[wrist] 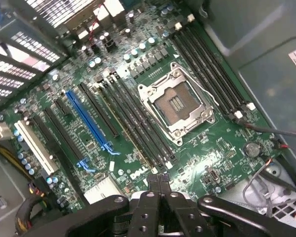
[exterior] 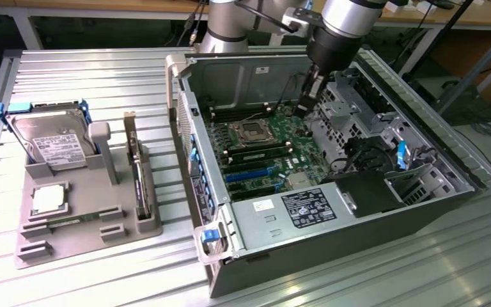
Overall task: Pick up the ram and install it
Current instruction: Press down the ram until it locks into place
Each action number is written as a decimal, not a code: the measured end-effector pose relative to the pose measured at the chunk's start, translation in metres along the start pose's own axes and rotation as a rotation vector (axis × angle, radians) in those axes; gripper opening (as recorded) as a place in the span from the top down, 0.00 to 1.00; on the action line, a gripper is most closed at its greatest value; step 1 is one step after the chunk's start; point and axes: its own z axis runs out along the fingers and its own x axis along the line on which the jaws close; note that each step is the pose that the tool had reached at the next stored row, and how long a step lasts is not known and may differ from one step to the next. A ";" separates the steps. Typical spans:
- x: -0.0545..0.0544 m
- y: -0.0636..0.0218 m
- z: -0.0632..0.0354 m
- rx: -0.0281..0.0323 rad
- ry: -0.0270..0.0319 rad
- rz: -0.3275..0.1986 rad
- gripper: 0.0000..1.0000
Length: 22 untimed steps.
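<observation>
**Desk:** The ram: where is it in this shot?

**Photographer:** A slim green stick appears seated in the memory slots just beside the empty processor socket, on the motherboard inside the open computer case. I cannot tell from here whether it is fully home. The case lies on its side on the ribbed metal surface, toward the edge on the exterior view's right.

**Desk:** And the end effector?

**Photographer:** The end effector reaches down into the case from the arm and hangs just above the motherboard, by the end of those slots. Its two black fingers are pressed together, and nothing is pinched between them. Whether the tips touch the board or the stick, I cannot tell.

**Desk:** Anything else for the caption?

**Photographer:** A grey parts tray sits near the surface's edge on the exterior view's left, well apart from the end effector. What looks like a second green stick lies in one of its holders. A hard drive stands tilted at the tray's far end, with a silver square processor chip flat in front of it. A dark expansion card stands on edge along the tray's side nearest the case. In the wrist view, a blue expansion slot runs across the motherboard on the far side of the memory slots from the socket.
</observation>
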 end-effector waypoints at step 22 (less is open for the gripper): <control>0.000 -0.0002 0.0030 -0.0087 -0.0233 0.449 0.90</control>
